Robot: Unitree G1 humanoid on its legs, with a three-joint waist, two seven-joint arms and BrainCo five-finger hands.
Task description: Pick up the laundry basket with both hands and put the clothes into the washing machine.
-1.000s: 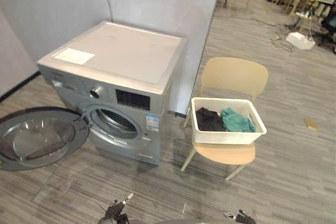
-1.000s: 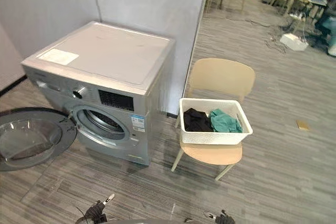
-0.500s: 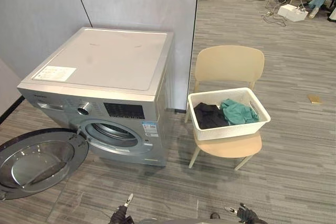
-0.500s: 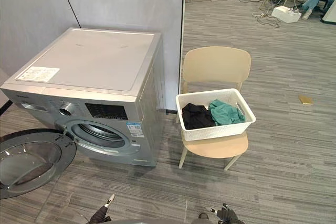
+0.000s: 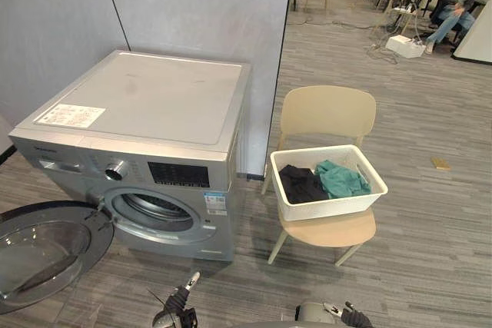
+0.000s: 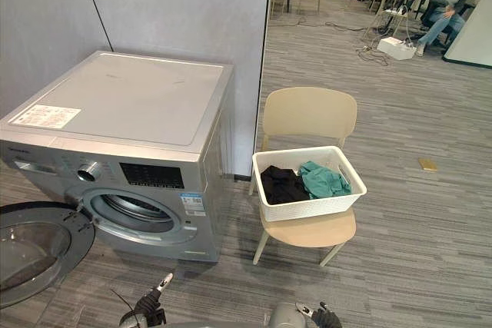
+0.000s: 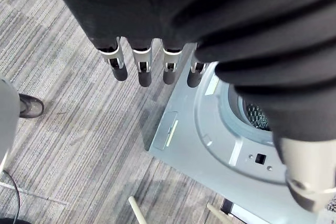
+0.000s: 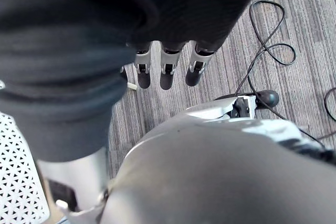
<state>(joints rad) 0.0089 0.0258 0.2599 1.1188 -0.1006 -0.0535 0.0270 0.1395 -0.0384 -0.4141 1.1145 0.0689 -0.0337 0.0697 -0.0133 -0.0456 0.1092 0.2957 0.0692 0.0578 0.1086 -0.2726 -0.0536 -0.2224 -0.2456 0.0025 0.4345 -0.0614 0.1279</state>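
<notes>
Left robot hand (image 7: 140, 69) and right robot hand (image 8: 166, 74) fingers straight, empty; laundry basket (image 5: 330, 207) of clothes (image 5: 338, 178) on chair (image 5: 327, 117) beside washing machine (image 5: 146, 97).

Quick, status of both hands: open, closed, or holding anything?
Left hand: open, fingers straight, holding nothing.
Right hand: open, fingers straight, holding nothing.

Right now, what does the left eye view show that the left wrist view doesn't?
Left eye view: the basket of black and green clothes on a chair, and the washer's open door. Left wrist view: the left robot hand close up, fingers straight, holding nothing. Both: the washer and the striped floor.
</notes>
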